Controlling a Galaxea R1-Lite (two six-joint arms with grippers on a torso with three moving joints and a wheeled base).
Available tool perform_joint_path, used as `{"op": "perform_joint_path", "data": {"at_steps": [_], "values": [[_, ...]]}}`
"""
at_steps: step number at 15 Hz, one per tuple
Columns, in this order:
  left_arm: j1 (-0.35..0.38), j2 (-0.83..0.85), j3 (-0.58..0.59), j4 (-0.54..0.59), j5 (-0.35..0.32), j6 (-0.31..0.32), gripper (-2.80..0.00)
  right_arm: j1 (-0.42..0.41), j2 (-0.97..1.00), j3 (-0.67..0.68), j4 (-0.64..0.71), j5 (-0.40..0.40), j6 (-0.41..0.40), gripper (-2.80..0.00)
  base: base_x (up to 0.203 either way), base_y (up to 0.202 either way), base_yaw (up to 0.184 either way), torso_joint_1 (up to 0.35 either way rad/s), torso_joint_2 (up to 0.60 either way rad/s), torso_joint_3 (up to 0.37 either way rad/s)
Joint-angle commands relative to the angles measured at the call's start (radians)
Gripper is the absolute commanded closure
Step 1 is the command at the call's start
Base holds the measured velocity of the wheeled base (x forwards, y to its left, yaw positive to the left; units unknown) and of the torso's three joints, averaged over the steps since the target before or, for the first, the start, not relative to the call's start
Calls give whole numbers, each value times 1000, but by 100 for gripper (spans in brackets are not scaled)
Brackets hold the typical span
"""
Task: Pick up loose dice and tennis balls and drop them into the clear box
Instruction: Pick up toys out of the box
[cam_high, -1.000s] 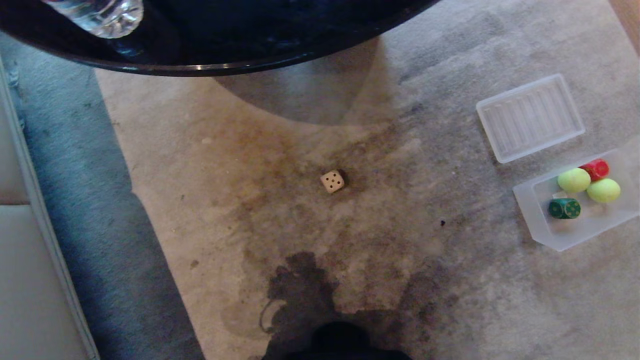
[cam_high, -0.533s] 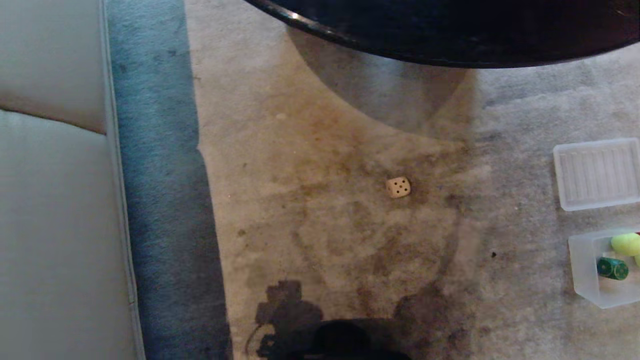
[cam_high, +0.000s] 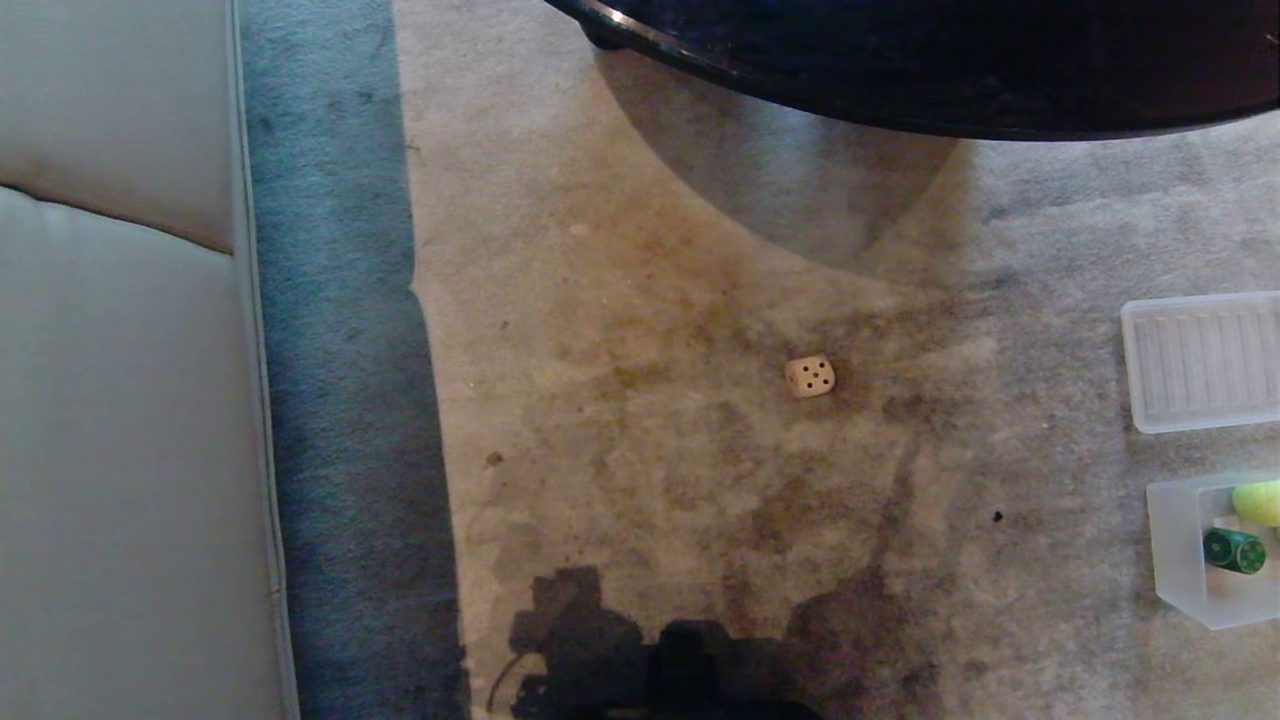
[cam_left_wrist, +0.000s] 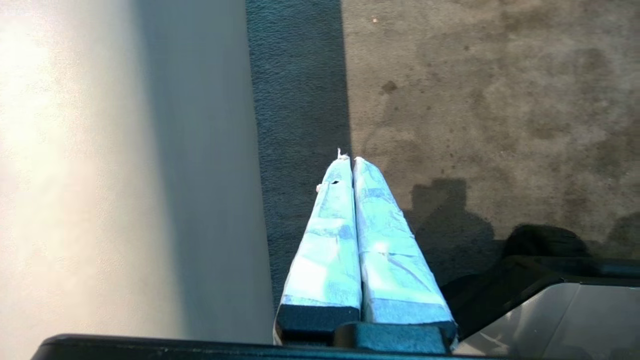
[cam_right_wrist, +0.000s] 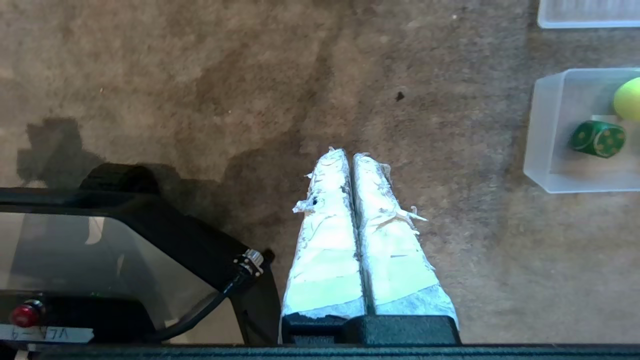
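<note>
Right gripper tape-wrapped, pressed together, empty above stained carpet, left gripper likewise closed, beige round-cornered die loose, frosted clear box holding dark green die.

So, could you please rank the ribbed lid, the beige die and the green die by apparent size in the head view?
1. Ribbed lid, clearly the largest, though the picture's edge cuts it off.
2. Beige die and green die look about alike; no ranking between them.
</note>
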Motion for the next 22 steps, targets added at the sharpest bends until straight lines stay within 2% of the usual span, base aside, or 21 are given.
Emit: {"op": "perform_joint_path", "data": {"at_steps": [1,19,22], "values": [[0,0,0,0,0,1,0,0,-2,0,1,0,-1,0,0,0,0,0,0,0],[0,0,0,1,0,3,0,2,-2,0,1,0,-1,0,0,0,0,0,0,0],[0,0,2,0,0,1,0,0,-2,0,1,0,-1,0,2,-109,4,2,2,6]]}}
